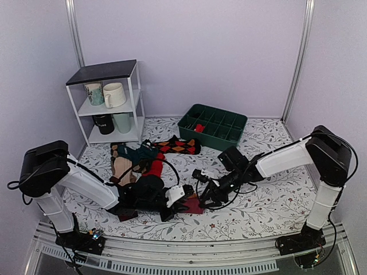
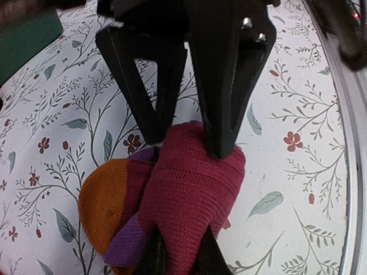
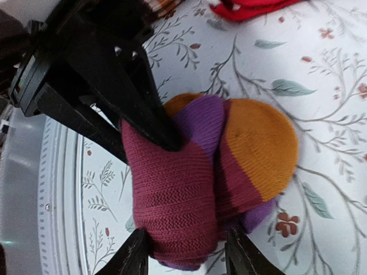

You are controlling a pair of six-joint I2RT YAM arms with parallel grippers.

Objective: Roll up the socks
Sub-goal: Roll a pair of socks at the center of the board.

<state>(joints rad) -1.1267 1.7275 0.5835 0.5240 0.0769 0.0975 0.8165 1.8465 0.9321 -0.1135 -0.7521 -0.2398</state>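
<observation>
The maroon socks [image 2: 189,189] with orange toe [image 2: 100,206] and purple stripe are folded into a thick roll on the floral cloth. My left gripper [image 2: 180,246] is shut on the near end of the roll. My right gripper [image 3: 186,252] is partly open at the far end of the same roll [image 3: 172,189], and its black fingers [image 2: 221,137] do not grip it. In the top view both grippers, the left [image 1: 182,200] and the right [image 1: 204,199], meet over the roll [image 1: 194,205] near the table's front middle.
A pile of other socks lies behind: black-red argyle [image 1: 178,145], red [image 1: 155,167], teal [image 1: 140,153], brown striped [image 1: 121,165]. A green divided bin [image 1: 221,133] holding something red sits at the back. A white shelf [image 1: 135,94] with mugs stands back left.
</observation>
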